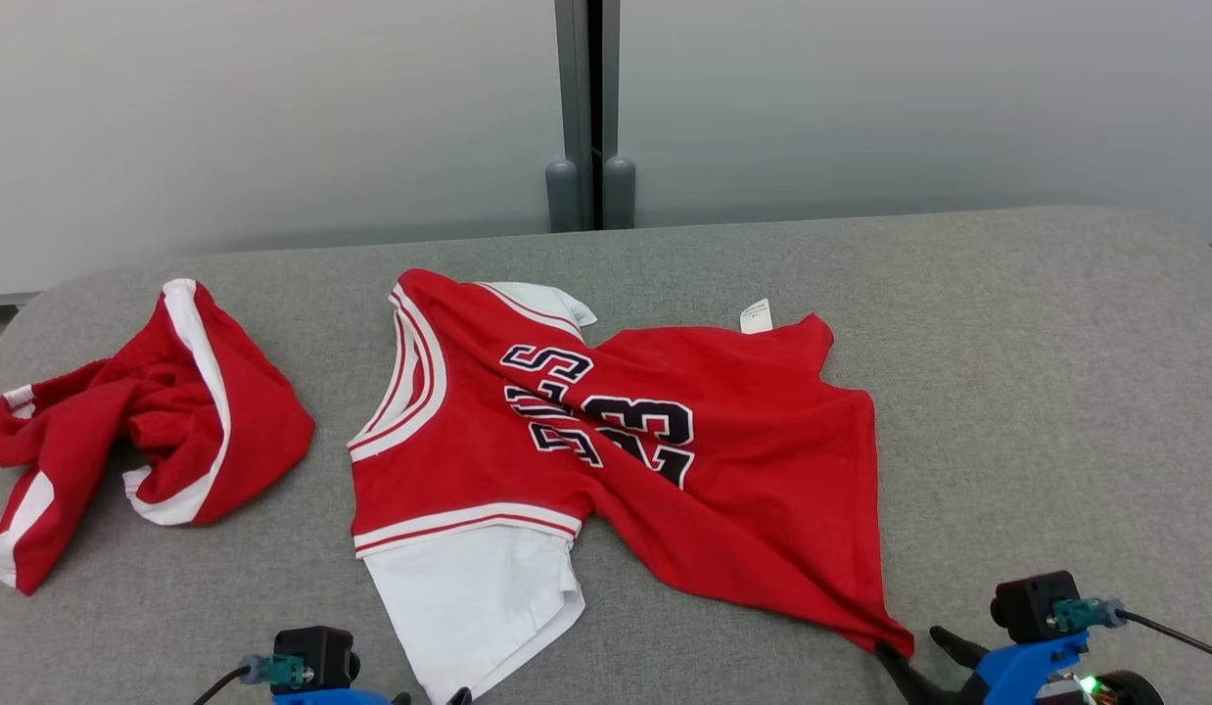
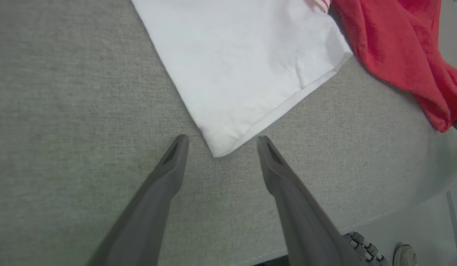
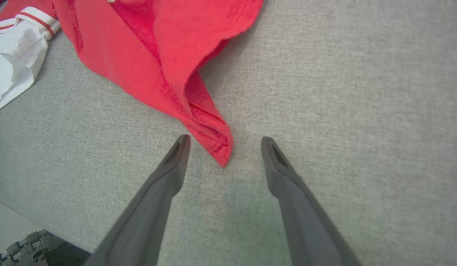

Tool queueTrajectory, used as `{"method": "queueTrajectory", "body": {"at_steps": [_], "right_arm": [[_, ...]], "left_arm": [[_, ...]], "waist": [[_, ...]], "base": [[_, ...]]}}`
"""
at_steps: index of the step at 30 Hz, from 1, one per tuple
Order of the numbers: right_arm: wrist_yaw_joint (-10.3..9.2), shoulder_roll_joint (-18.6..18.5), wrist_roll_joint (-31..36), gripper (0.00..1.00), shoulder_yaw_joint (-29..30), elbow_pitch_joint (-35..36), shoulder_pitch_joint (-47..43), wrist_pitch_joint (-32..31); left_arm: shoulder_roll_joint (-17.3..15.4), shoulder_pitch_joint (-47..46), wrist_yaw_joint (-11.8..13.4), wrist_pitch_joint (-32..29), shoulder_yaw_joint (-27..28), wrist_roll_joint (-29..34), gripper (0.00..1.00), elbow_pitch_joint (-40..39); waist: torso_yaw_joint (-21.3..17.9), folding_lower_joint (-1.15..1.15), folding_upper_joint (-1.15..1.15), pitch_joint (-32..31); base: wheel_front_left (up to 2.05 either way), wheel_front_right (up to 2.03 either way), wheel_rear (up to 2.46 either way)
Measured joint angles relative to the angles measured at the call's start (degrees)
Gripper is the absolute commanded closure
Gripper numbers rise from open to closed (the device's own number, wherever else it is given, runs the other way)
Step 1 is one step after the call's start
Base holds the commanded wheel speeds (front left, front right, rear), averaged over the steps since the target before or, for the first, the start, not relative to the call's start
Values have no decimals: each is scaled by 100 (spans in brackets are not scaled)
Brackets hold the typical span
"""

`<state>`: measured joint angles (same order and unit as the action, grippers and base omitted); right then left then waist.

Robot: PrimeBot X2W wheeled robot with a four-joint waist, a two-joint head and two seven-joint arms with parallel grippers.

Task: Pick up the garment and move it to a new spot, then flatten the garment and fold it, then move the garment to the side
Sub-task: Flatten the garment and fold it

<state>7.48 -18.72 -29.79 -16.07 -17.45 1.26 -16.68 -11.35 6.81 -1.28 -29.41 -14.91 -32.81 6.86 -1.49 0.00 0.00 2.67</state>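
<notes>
The garment is a red jersey point(image 1: 723, 460) with white sleeves and the number 23. It lies rumpled and partly twisted in the middle of the grey table point(image 1: 1037, 392). My left gripper point(image 1: 432, 698) is at the tip of the near white sleeve point(image 1: 469, 607). In the left wrist view the left gripper point(image 2: 222, 139) is open, and the corner of the white sleeve point(image 2: 243, 74) lies between its fingertips. My right gripper point(image 1: 911, 648) is at the jersey's near right hem corner. In the right wrist view the right gripper point(image 3: 224, 139) is open around the red hem corner point(image 3: 213, 136).
A second red and white garment point(image 1: 146, 421) lies crumpled at the table's left end. A grey post point(image 1: 591, 186) stands against the pale wall behind. The table's front edge point(image 2: 398, 210) runs close under both grippers. Bare grey surface stretches to the right point(image 1: 1056, 323).
</notes>
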Motion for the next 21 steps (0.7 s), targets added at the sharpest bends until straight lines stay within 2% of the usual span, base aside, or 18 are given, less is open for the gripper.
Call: {"method": "queueTrajectory", "body": {"at_steps": [11,12,13,16,17,18,19,20,21], "right_arm": [[0,138,-156,0,-621,-865,811,234],[0,140,-176,4,-662,-917,843,263],[0,146,-205,17,-708,-966,879,302],[-9,146,-282,30,-821,-1105,963,402],[-11,148,-323,50,-877,-1143,989,427],[-15,151,-350,58,-935,-1178,1017,467],[-15,162,-389,85,-1001,-1216,1039,506],[-15,174,-443,100,-1079,-1244,1059,560],[-14,192,-495,100,-1154,-1270,1074,626]], "left_arm": [[87,-499,-24,-214,-103,-88,0,572],[88,-509,-16,-233,-103,-91,0,589],[86,-519,27,-264,-101,-89,0,603],[66,-524,77,-232,-104,-38,0,605],[64,-524,65,-235,-104,-67,5,606],[59,-524,45,-238,-103,-91,20,612],[49,-524,26,-244,-96,-99,64,621],[45,-525,18,-244,-96,-116,100,632],[49,-536,14,-218,-76,-148,100,647]], "waist": [[34,-1,-1,320],[34,0,-1,333],[34,-1,-1,340],[26,-1,-1,355],[25,-1,-1,353],[22,-1,-1,351],[18,-1,-1,348],[13,-1,-1,343],[10,0,-1,332]], "base": [[0,0,0],[0,0,0],[0,0,0],[0,0,0],[0,0,0],[0,0,0],[0,0,0],[0,0,0],[0,0,0]]}}
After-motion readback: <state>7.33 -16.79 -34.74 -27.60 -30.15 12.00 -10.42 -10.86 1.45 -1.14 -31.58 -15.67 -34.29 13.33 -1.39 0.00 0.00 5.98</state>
